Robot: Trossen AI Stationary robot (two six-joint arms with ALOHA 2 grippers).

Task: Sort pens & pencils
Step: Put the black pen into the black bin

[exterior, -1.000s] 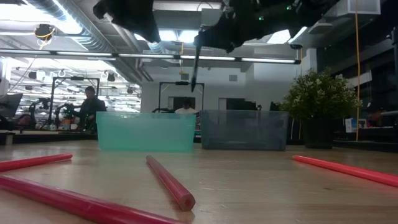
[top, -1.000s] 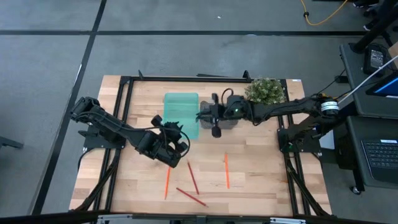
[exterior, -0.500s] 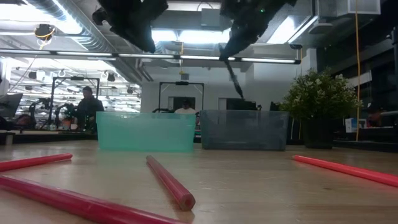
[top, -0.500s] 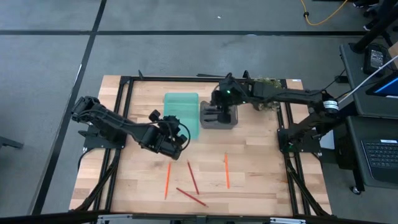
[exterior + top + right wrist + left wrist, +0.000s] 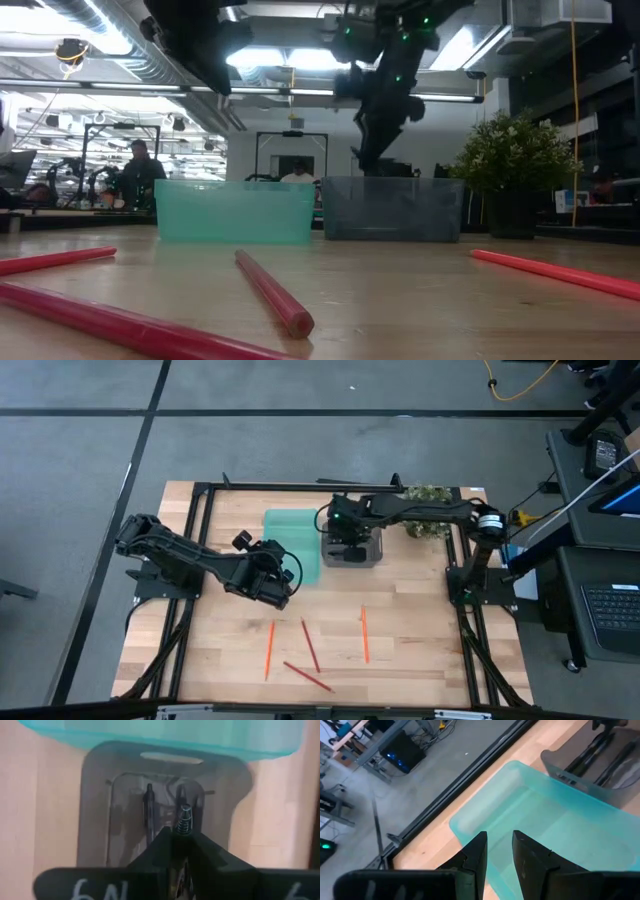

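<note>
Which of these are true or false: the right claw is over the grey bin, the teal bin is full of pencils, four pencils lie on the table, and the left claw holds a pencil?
1. The right claw is over the grey bin, gripping a pen. True.
2. The teal bin is full of pencils. False: it looks empty.
3. Four pencils lie on the table. True.
4. The left claw holds a pencil. False: it holds nothing, its fingers apart over the teal bin.
</note>
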